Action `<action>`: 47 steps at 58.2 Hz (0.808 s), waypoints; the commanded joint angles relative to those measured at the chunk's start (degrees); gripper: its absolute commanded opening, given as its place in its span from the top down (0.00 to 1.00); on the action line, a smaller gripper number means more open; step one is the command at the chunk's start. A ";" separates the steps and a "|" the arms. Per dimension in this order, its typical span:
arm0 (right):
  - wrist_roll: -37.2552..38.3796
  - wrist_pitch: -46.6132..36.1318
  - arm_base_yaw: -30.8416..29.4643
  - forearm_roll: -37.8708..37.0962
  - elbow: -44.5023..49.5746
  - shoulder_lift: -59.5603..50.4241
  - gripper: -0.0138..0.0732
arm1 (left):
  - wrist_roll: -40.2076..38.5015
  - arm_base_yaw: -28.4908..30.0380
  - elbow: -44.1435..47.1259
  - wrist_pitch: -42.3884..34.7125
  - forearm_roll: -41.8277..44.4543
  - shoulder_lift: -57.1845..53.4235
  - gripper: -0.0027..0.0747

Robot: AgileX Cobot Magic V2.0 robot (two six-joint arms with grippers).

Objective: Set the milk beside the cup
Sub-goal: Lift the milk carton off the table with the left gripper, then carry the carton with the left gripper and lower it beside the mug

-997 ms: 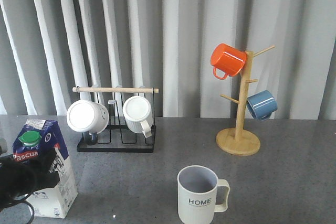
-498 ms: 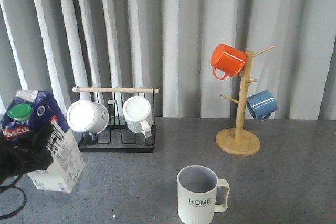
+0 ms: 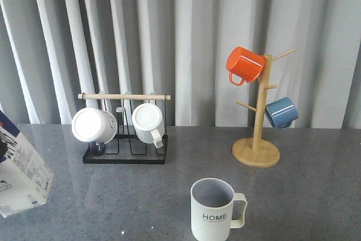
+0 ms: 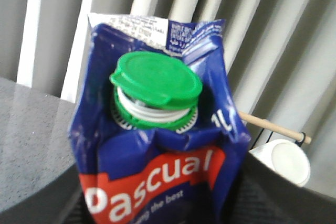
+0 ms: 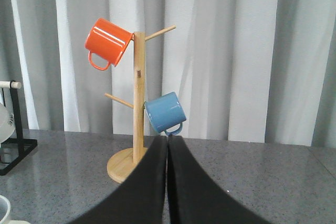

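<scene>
You have milk up off table, tilted, at far left edge of front view, only lower part showing there; left gripper looks clamped on it, dark fingers flanking carton in wrist view. Cup sits front centre, well apart from milk. Right gripper idle, jaws pressed together. Done: pickup. Left: carry across, set upright beside cup, release

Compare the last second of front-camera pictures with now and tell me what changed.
The milk carton was lifted off the table, tilted, and carried left, now mostly out of the front view; the left wrist camera shows it held close, green cap on. The HOME cup, the rack mugs, and the mug tree stayed put. The right claw is shut.
</scene>
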 commanded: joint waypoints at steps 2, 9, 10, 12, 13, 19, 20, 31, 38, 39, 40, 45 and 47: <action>-0.65 -4.19 -0.30 -0.12 -1.52 -0.19 0.85 | 18.64 -6.14 -1.81 -6.54 -15.90 -1.23 0.94; -0.65 -4.19 -0.30 -0.12 -1.52 -0.19 0.85 | 36.00 -16.22 -2.24 -16.52 -31.36 -0.50 0.94; -0.65 -4.19 -0.30 -0.12 -1.52 -0.19 0.85 | 38.19 -17.44 -2.44 -17.78 -32.82 -0.26 0.94; -0.65 -4.19 -0.30 -0.12 -1.52 -0.19 0.85 | 40.91 -20.34 -3.23 -20.60 -35.72 0.46 0.94; -0.65 -4.19 -0.30 -0.12 -1.52 -0.19 0.85 | 41.79 -21.43 -3.58 -21.49 -36.66 0.82 0.94; -0.65 -4.19 -0.30 -0.12 -1.52 -0.19 0.85 | 46.02 -27.77 -7.25 -24.31 -39.73 4.23 0.94; -0.65 -4.19 -0.30 -0.12 -1.52 -0.19 0.85 | 46.43 -28.55 -7.85 -24.31 -39.86 4.77 0.94; -0.65 -4.19 -0.30 -0.12 -1.52 -0.19 0.85 | 47.68 -37.84 -16.09 -27.69 -43.73 13.05 0.94; -0.65 -4.19 -0.30 -0.12 -1.52 -0.19 0.85 | 48.46 -42.02 -21.51 -32.75 -45.67 18.99 0.94; -0.65 -4.19 -0.30 -0.12 -1.52 -0.19 0.85 | 48.74 -42.57 -22.16 -33.14 -45.67 19.71 0.94; -0.65 -4.19 -0.30 -0.12 -1.52 -0.19 0.85 | 48.99 -42.90 -22.79 -33.44 -45.67 20.41 0.94; -0.65 -4.14 -0.30 -0.12 -1.52 -0.19 0.85 | 49.99 -44.43 -26.22 -33.61 -45.67 24.35 0.94; -0.65 -4.14 -0.30 -0.12 -1.52 -0.19 0.85 | 50.16 -44.86 -27.35 -33.57 -45.67 25.81 0.94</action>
